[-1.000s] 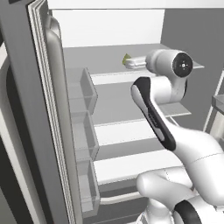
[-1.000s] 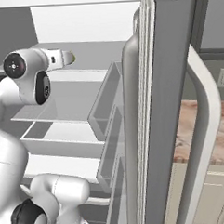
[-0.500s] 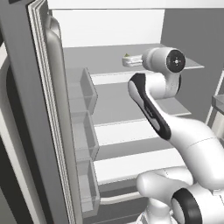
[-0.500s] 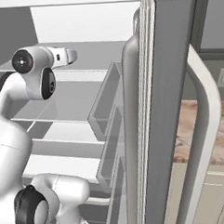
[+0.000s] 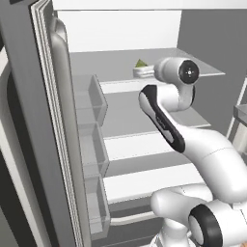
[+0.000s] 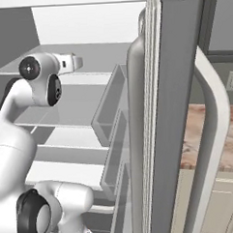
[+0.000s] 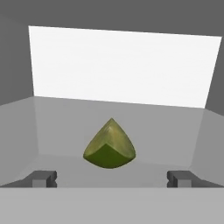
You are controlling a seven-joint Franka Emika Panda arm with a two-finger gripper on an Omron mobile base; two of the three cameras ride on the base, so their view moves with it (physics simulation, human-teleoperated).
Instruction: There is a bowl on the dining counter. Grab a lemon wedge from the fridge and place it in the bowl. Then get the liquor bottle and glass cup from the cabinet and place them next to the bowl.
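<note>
fridge [image 5: 53, 144]: tall dark grey unit, both doors swung wide; the inside is pale grey with a bright white back wall. the left door edge fills the near left of the left base view, the right door edge fills the middle of the right base view.
fridge handle [image 6: 211, 133]: long, pale, curved bar on the outer face of the right door, seen in the right base view.
door bins [image 5: 89, 140]: clear see-through pockets stacked on the inner face of the left door; a like stack lines the right door.
shelves [image 5: 144, 144]: flat grey and white tiers, one above another, running to the back wall.
arm [image 5: 169, 125]: white with dark joints, bent upward from the base and reaching in at the level of the top shelf.
dining counter [image 6: 211, 133]: a patch of brown marbled stone past the right door.
gripper [image 7: 111, 178]: fingers spread wide and level, holding nothing; the two dark tips stand well apart, one on each side of the wedge.
lemon wedge [image 7: 110, 145]: tiny olive-yellow wedge, pointed end up, resting on the top shelf just ahead of the fingers, centred between them, not touched.
</note>
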